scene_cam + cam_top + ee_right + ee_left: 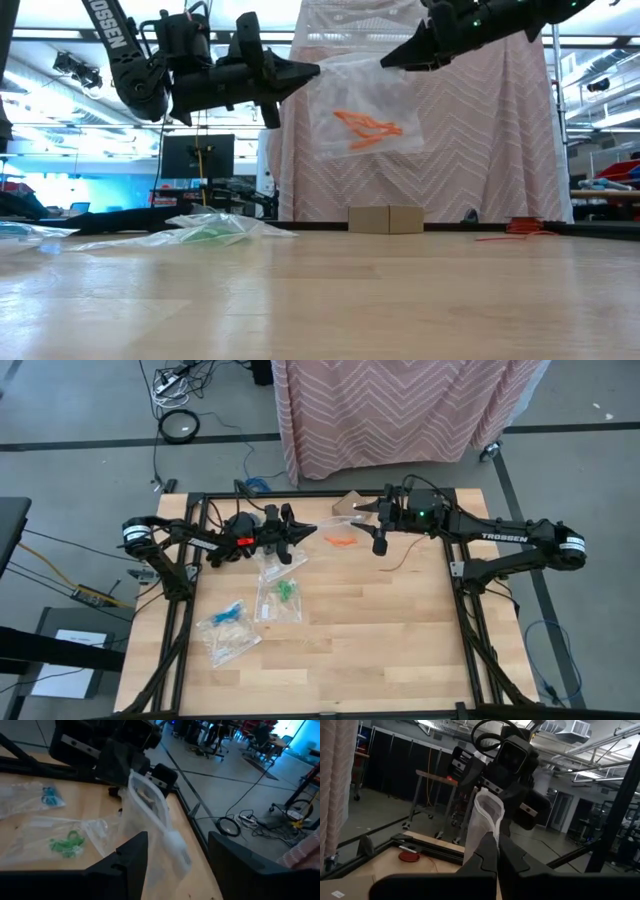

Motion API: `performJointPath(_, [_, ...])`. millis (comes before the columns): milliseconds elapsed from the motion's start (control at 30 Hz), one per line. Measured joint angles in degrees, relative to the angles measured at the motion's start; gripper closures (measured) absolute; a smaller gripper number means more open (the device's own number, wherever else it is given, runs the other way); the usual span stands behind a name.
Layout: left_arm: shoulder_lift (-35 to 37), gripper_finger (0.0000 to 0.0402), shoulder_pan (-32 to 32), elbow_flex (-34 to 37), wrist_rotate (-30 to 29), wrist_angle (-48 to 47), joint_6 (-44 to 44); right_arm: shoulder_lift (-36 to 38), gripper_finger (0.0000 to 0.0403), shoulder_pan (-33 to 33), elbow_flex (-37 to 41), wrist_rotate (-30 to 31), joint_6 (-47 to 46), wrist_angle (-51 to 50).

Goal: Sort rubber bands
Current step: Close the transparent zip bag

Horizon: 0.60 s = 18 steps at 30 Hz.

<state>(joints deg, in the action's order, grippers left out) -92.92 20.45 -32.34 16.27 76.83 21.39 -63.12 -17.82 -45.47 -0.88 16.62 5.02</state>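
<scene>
A clear zip bag (365,100) with orange rubber bands (366,128) inside hangs in the air between my two grippers, above the table's far middle (340,542). My left gripper (312,70) is shut on the bag. My right gripper (177,839) is open. Its fingers stand on either side of the bag's other upper end (172,845) with a gap on each side, and I see no touch. Green rubber bands (286,591) and blue rubber bands (231,611) lie in clear bags flat on the table. My left gripper pinches the bag's upper corner (320,72) on the left arm's side between its two shut fingers (490,855). The fingers come nearly level from the table's left. The bag hangs below them, lifted clear of the table, its flat face toward the table's near edge.
A third clear bag (270,560) lies below the left gripper. A small cardboard box (350,503) stands at the far edge, and a red disc (409,856) lies near the table frame. Black frame rails (185,620) run along both sides. The near half of the wooden top (380,650) is bare except for the bag of blue rubber bands at its left.
</scene>
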Motion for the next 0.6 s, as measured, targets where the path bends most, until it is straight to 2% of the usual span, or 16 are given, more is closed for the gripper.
performJointPath(200, [0.0,0.04,0.0,0.0,-0.09,0.1,0.01,-0.02,0.0245,-0.02,0.0,-0.35,-0.49,0.39])
performJointPath(467, [0.0,0.04,0.0,0.0,-0.11,1.6,-0.04,-0.65,0.0379,-0.42,0.02,-0.6,1.2,0.53])
performJointPath(600, [0.0,0.04,0.0,0.0,-0.13,1.54,-0.08,-0.69,0.04,-0.68,0.02,-0.68,1.9,1.29])
